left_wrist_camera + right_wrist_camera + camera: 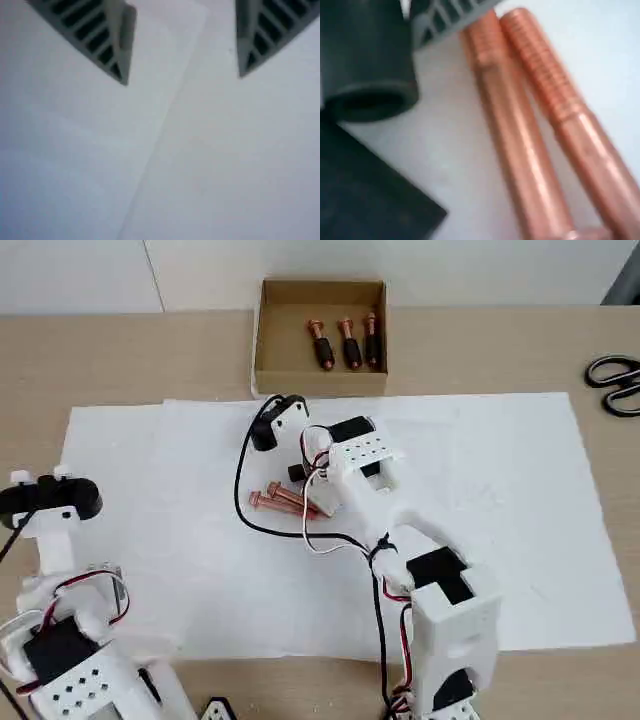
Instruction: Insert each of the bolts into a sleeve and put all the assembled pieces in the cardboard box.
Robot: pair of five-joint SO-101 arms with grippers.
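The cardboard box (322, 337) at the table's far edge holds three bolts seated in sleeves (346, 343). Two bare copper bolts (285, 501) lie side by side on the white paper; in the right wrist view the bolts (540, 130) run diagonally with their threaded ends toward the finger (445, 20). My right gripper (304, 480) hangs just beside the bolts, shut on a black sleeve (367, 65), whose open end faces the camera. Near the paper's left edge, my left gripper (50, 498) is open over bare paper, its two fingers (107, 45) wide apart.
White paper (500, 510) covers the middle of the table. Scissors (615, 383) lie at the far right edge. The right arm's cables (300, 535) loop across the paper beside the bolts. A flat dark shape (365, 200) sits close to the right wrist camera.
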